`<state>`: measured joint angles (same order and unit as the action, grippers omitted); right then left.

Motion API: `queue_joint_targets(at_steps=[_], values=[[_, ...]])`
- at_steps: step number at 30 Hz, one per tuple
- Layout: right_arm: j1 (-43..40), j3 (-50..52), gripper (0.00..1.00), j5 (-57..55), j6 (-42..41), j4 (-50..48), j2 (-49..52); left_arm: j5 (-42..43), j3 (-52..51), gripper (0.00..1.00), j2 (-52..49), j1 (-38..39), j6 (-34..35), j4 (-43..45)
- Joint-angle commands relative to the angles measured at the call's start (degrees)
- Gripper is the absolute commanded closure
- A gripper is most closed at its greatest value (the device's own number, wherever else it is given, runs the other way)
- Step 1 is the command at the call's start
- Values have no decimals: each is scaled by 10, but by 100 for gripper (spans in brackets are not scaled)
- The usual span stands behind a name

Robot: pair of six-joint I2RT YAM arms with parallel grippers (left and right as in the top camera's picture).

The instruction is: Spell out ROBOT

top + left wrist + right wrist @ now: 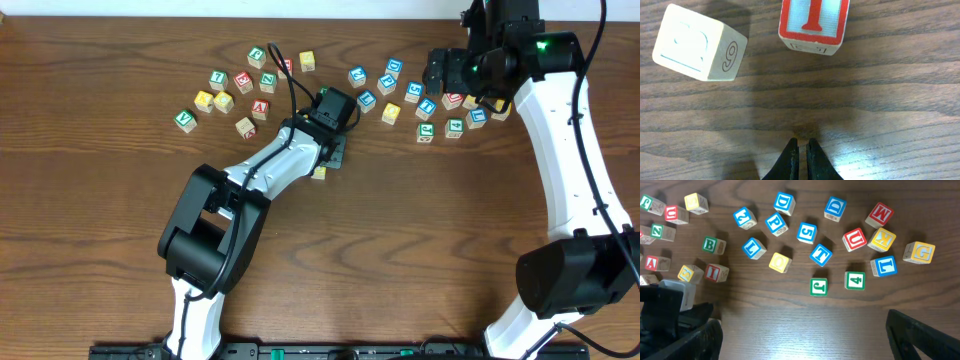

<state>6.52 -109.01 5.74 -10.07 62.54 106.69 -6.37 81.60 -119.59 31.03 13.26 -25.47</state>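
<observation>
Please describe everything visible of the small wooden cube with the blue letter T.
The small wooden cube with a blue letter T has a white top face with a blue border and pale wooden sides. It rests flat on the brown wooden table, turned askew. Nothing holds it; whether it touches the neighbouring blue 5 cube is unclear.

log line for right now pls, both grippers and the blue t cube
left gripper: shut, empty, near red I cube | right gripper: open, empty | blue T cube: on table, untouched, ahead of right gripper

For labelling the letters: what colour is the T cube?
Blue; the T cube shows best in the right wrist view.
</observation>
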Motion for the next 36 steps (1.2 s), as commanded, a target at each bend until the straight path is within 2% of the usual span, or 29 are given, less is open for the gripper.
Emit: queue_joint_targets(at_steps=[1, 3, 6, 13, 33, 36], values=[[4, -10, 1, -3, -6, 1, 1, 4, 27, 92, 20, -1, -12, -2], [4, -10, 1, -2, -6, 1, 1, 27, 27, 92, 26, -1, -12, -11], [4, -10, 1, -3, -6, 1, 1, 105, 26, 92, 28, 0, -37, -39], [4, -10, 1, -3, -6, 0, 1, 164, 26, 92, 28, 4, -67, -47], [4, -10, 1, -3, -6, 1, 1, 175, 26, 92, 28, 5, -134, -107], [4, -10, 1, -3, -6, 1, 1, 155, 26, 92, 28, 5, -135, -105]])
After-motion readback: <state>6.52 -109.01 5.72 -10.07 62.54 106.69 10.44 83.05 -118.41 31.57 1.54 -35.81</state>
